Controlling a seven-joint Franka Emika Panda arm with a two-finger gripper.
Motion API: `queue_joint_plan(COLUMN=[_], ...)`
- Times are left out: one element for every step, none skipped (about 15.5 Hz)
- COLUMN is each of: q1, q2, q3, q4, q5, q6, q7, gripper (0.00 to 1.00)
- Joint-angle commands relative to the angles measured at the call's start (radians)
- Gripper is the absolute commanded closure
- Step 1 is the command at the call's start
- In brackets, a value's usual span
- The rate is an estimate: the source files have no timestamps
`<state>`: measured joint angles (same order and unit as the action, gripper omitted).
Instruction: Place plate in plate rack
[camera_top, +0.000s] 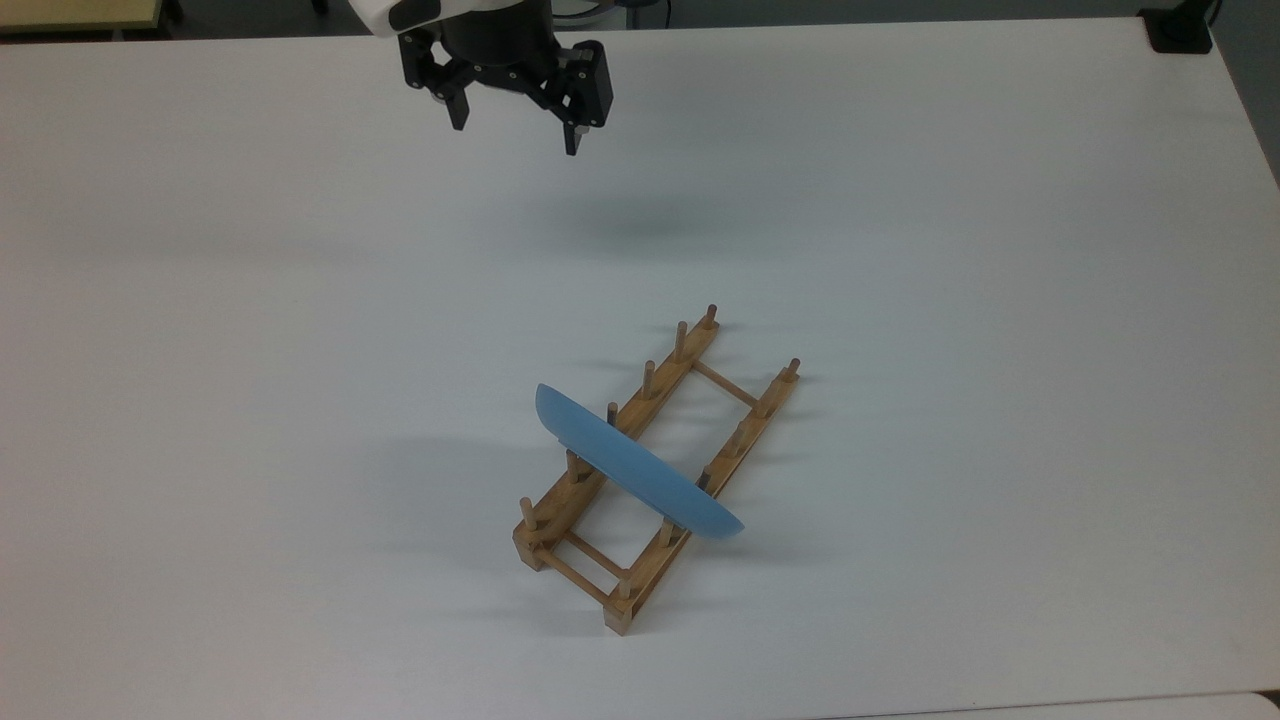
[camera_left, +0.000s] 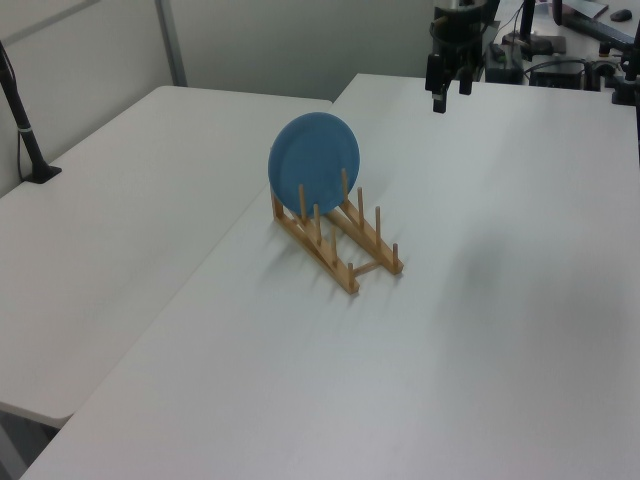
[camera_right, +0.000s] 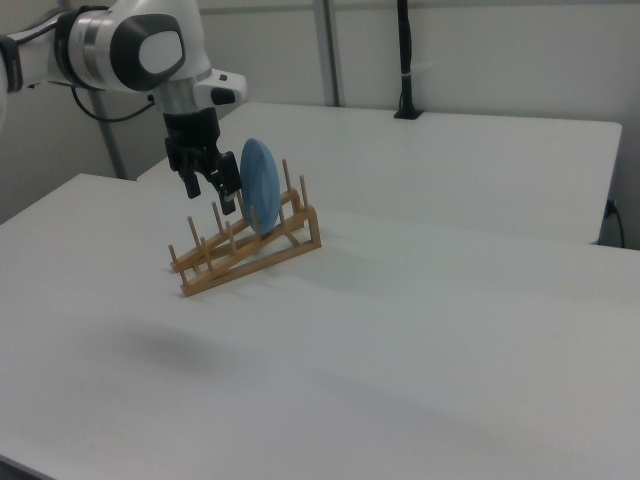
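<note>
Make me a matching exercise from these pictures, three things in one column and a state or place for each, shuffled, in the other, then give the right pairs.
Things:
1. round light-blue plate
2. light wooden plate rack
3. black two-finger claw

States:
A. open, holding nothing, in the air away from the rack
B. lying flat on the white table
C. standing on edge between upright pegs

Pairs: 1-C, 2-B, 3-A
</note>
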<state>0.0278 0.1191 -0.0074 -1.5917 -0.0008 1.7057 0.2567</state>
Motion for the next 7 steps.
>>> queue_joint_plan(q1=[0.008,0.006,0.001,0.000,0.000,0.000,0.000], q2=[-0.015,-0.012,-0.007,-0.007,-0.007,-0.007,-0.007], q3=[-0.029,-0.029,-0.029,-0.029,-0.031,-0.031,-0.031], q4=[-0.022,-0.018,-0.016,-0.014,-0.014,-0.014,-0.011], q5=[-0.010,-0.010,-0.008,-0.010,-0.010,-0.011,-0.011], q6=[0.011,0.012,0.014,0.015,0.015,0.017,0.028], q7=[-0.008,-0.008,-0.008,-0.011,-0.014,-0.016,-0.016], gripper=[0.00,0.00,0.00,0.00,0.00,0.00,0.00])
